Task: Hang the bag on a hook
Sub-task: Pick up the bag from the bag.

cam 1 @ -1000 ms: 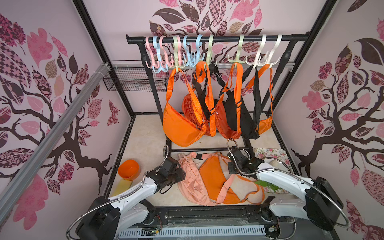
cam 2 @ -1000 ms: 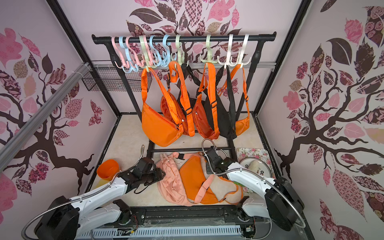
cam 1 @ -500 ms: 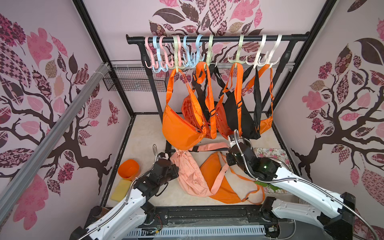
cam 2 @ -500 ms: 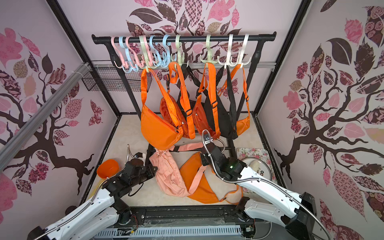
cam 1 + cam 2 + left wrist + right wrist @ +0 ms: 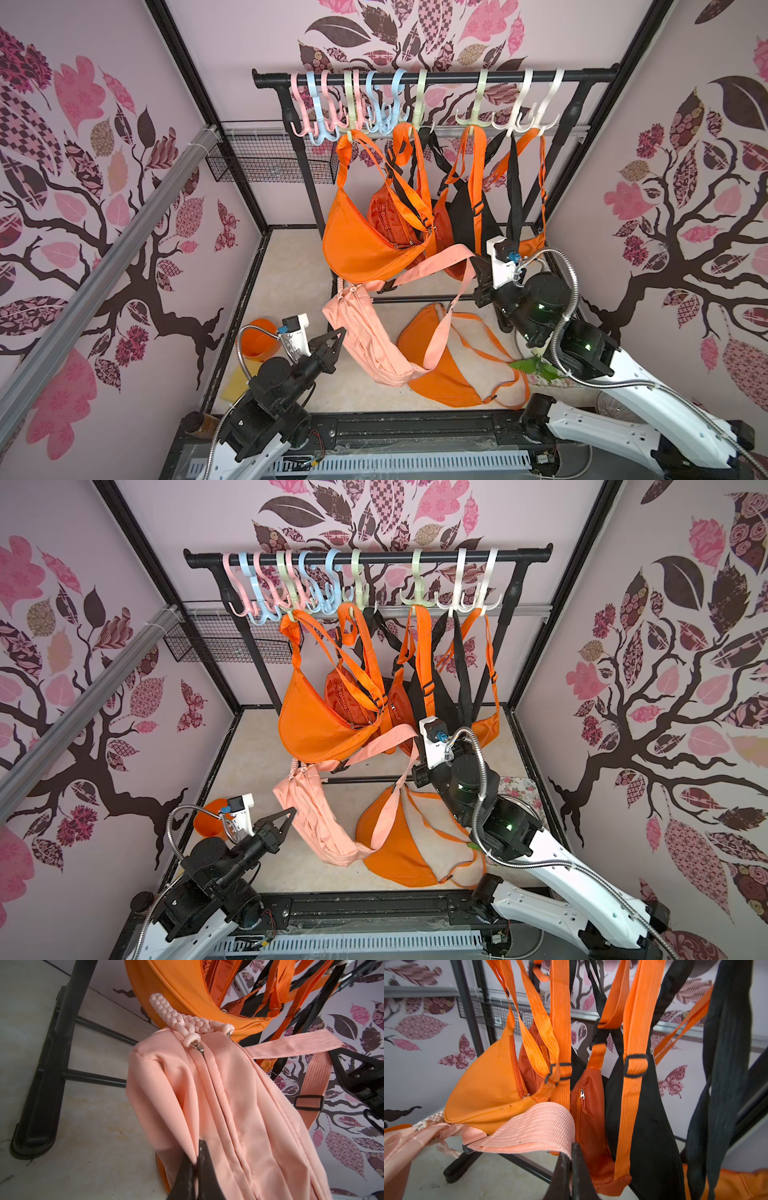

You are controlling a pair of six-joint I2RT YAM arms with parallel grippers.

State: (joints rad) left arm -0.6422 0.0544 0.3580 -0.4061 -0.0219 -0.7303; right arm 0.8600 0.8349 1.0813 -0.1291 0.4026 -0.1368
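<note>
Nearest, the left gripper [image 5: 196, 1159] is closed, pinching a fold of the peach bag [image 5: 365, 345], whose body slopes up off the floor. Beyond, the right gripper [image 5: 570, 1154] clamps its strap [image 5: 533, 1126] just beneath the hanging orange bags [image 5: 357, 245]. Lifting looks underway; next, the strap loop must rise over a free hook [image 5: 297, 112].

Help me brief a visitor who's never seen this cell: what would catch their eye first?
Bright orange bags hang from pastel hooks on the black rail at the back. In front, a peach bag stretches between the arms: the right gripper is shut on its strap, the left gripper pinches its body.
</note>
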